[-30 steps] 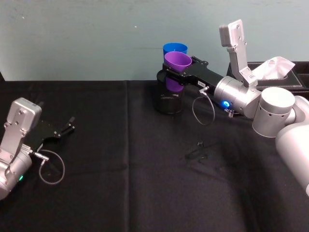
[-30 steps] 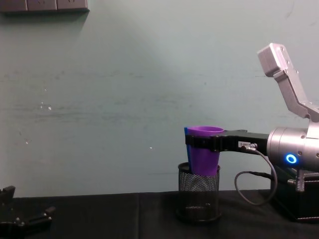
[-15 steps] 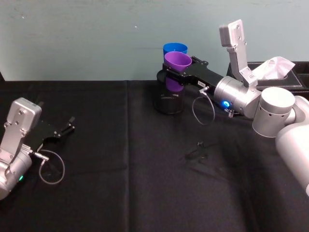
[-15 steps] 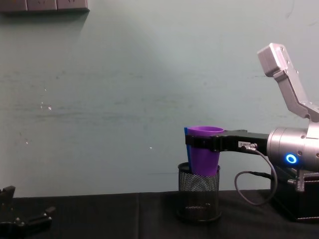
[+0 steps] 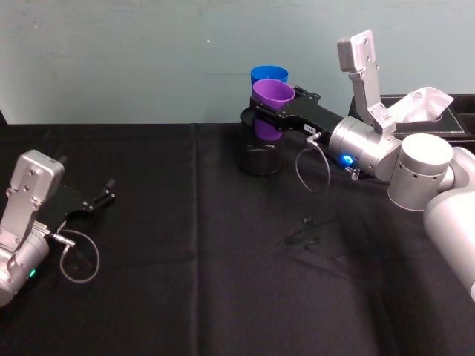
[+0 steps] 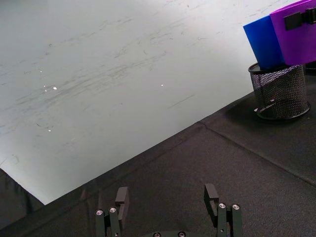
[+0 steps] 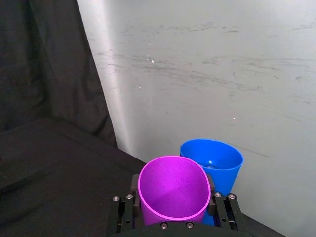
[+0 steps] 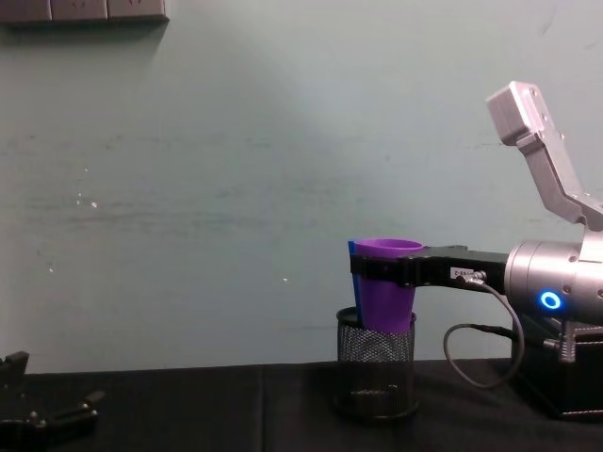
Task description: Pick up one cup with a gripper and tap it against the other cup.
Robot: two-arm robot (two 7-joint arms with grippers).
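Note:
My right gripper [image 5: 273, 108] is shut on the purple cup [image 5: 273, 95], clasping it just under the rim and holding it upright above the black mesh pen holder [image 5: 260, 157]. The blue cup [image 5: 269, 74] stands right behind it, near the wall. In the right wrist view the purple cup [image 7: 173, 190] sits between the fingers [image 7: 221, 205] and its rim overlaps the blue cup [image 7: 217, 158]. In the left wrist view the blue cup [image 6: 264, 42] and the purple cup [image 6: 296, 34] lie side against side over the holder [image 6: 279, 91]. My left gripper [image 5: 104, 194] rests open at the table's left.
A black cloth covers the table [image 5: 185, 282]. A black tissue box [image 5: 438, 122] with white tissue stands at the back right, behind my right arm. The pale wall [image 8: 236, 188] rises directly behind the cups. The cloth has a wrinkle [image 5: 304, 233] in the middle.

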